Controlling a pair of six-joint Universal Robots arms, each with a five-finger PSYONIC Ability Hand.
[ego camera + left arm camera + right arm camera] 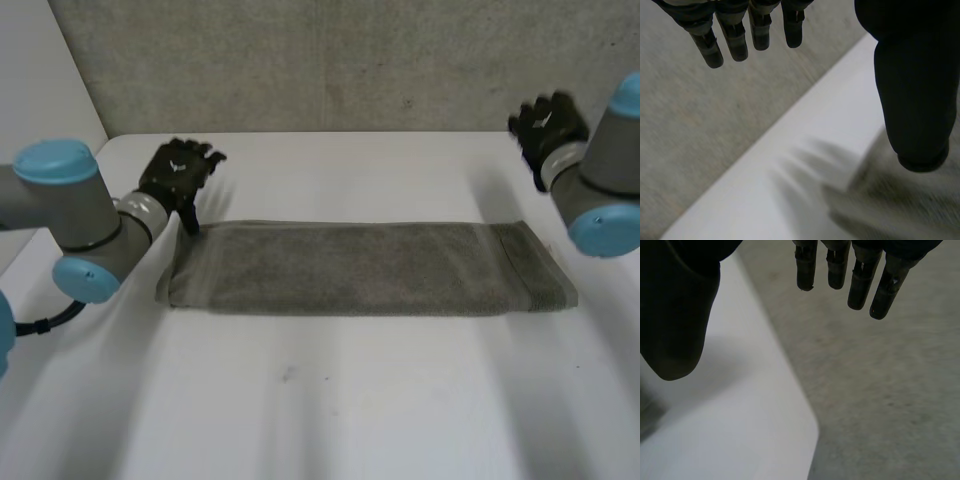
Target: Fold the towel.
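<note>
Towel (365, 268) lies flat as a long strip across mid table (320, 400), running 9 to 3 o'clock; looks doubled lengthwise, I'd say. My left hand (178, 175) sits at its 10 o'clock corner, fingers straight, thumb tip at the cloth edge, nothing pinched. Prob. lined up for a corner grab. Right hand (545, 125) hangs at 2 o'clock, clear of the towel, fingers straight, empty. Next: short ends together, imo.

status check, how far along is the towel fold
The towel lies as a long strip, possibly folded once. Neither hand holds it: left hand open by its far left corner, right hand open past its right end. The end-to-end fold remains.
</note>
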